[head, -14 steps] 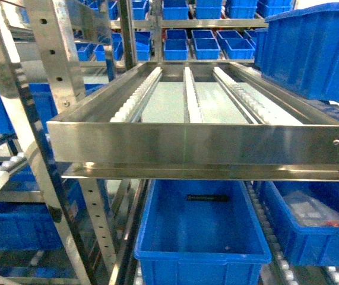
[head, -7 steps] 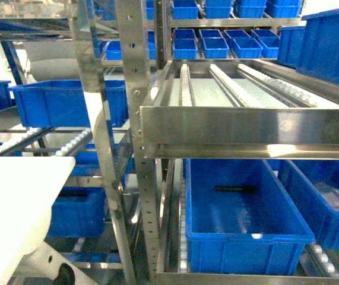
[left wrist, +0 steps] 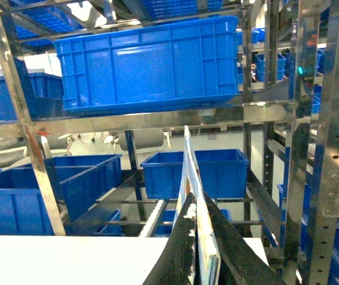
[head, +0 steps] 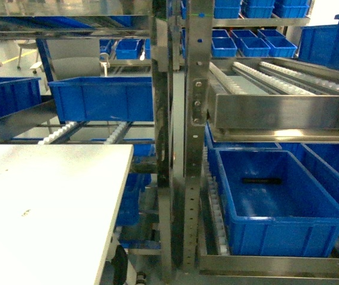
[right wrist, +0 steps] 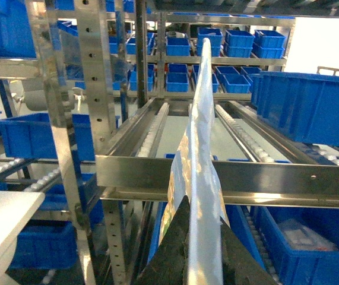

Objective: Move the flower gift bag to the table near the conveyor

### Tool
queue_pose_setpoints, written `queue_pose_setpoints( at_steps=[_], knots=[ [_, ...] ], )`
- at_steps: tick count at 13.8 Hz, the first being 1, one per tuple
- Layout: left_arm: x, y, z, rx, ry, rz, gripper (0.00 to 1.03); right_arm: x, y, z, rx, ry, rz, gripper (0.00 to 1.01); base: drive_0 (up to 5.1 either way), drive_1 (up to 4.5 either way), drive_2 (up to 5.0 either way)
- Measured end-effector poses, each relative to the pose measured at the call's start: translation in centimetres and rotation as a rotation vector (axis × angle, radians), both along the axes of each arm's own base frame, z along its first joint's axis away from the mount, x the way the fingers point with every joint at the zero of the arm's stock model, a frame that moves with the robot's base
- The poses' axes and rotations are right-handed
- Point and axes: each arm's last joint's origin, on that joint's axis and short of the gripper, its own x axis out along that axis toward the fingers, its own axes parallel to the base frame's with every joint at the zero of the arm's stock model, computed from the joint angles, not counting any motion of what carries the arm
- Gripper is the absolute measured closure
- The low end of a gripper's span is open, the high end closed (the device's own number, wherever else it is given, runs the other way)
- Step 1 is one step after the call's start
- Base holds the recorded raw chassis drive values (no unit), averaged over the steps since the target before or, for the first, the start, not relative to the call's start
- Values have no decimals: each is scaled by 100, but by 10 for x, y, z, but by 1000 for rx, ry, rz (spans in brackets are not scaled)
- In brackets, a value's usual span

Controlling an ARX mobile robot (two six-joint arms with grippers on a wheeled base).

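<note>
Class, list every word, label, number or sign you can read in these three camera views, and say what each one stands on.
None can be read.
Glossy flat gift bag, pinched in the right gripper: printed patches, no legible text.
Thin flat edge in the left gripper: seen edge-on, nothing legible.
Blue plastic bins, steel roller conveyor, white table: no lettering, only dark specks.

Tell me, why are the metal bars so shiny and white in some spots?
Glare: in the head view, light bounces off the conveyor front rail; the right wrist view is washed out white at the top right; the left wrist view has bright streaks on the steel posts.
</note>
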Motion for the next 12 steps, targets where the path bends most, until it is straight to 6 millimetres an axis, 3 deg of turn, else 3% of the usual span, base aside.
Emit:
queue_pose_setpoints(
  at_steps=[12],
  knots=[
    [0,0,0,1,3,2,101,0,0,-1,0,5,0,99,-487,210,279]
  ],
)
